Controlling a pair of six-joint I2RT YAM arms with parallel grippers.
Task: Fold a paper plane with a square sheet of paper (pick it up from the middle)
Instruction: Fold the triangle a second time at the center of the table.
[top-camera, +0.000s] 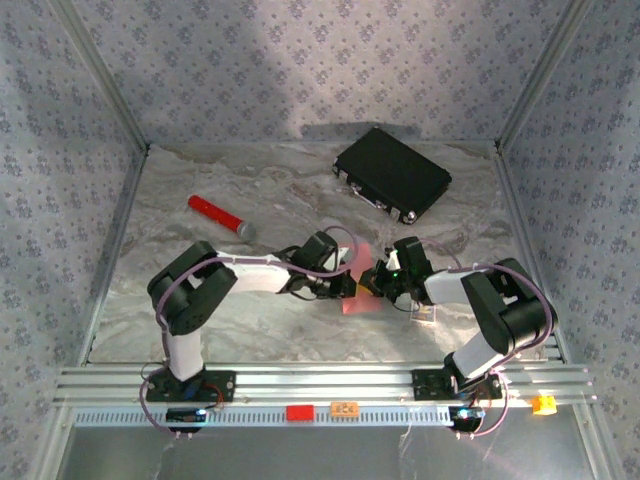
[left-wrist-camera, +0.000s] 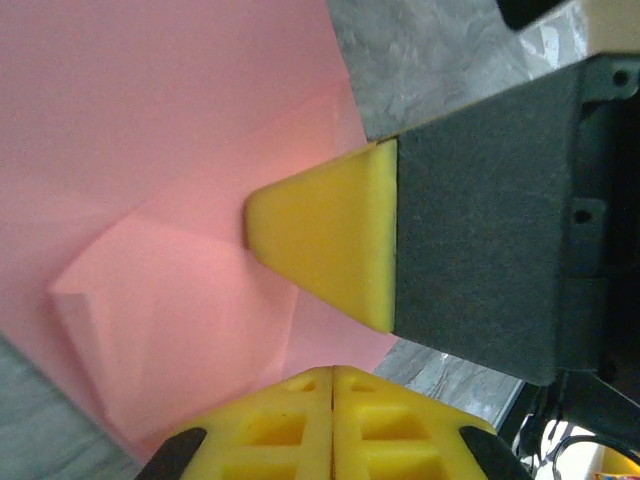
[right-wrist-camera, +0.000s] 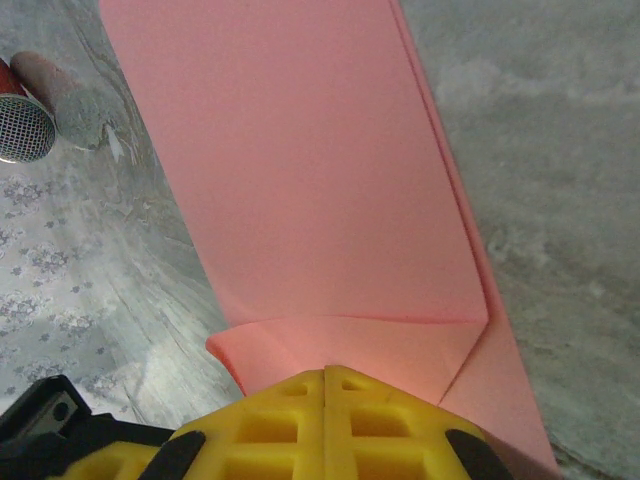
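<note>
**Top view.** We find the left gripper (top-camera: 347, 285) and the right gripper (top-camera: 377, 279) nose to nose just below the centre of the frame. The pink sheet of paper (top-camera: 360, 302) lies between and under them. The black case (top-camera: 392, 184) lies well apart at upper right and the red cylinder (top-camera: 220, 217) well apart at centre left, both on the table (top-camera: 200, 320). The jaws are too small to read here.

**Left wrist view.** The left gripper's jaws stand together at the bottom edge. The sheet covers the upper left and shows a diagonal crease and a folded flap at lower left. Its lower edge runs up to the fingertips, but we cannot tell whether it is pinched there or merely touched. A yellow fingertip of the right gripper sits on the sheet's right edge at mid-frame.

**Right wrist view.** The right gripper's jaws are together and appear clamped on the near end of the sheet. The sheet runs toward the top of the frame as a folded strip, with a small flap beside the tips.

**Risks, in our judgement.**
- The hold is at the very edge of thin paper, so any pull between the arms could slip it free or tear it.
- If the layers shift, the crease would run crooked and the plane would come out lopsided.
- With the fingers this close together, a small sideways move could make them collide.
</note>
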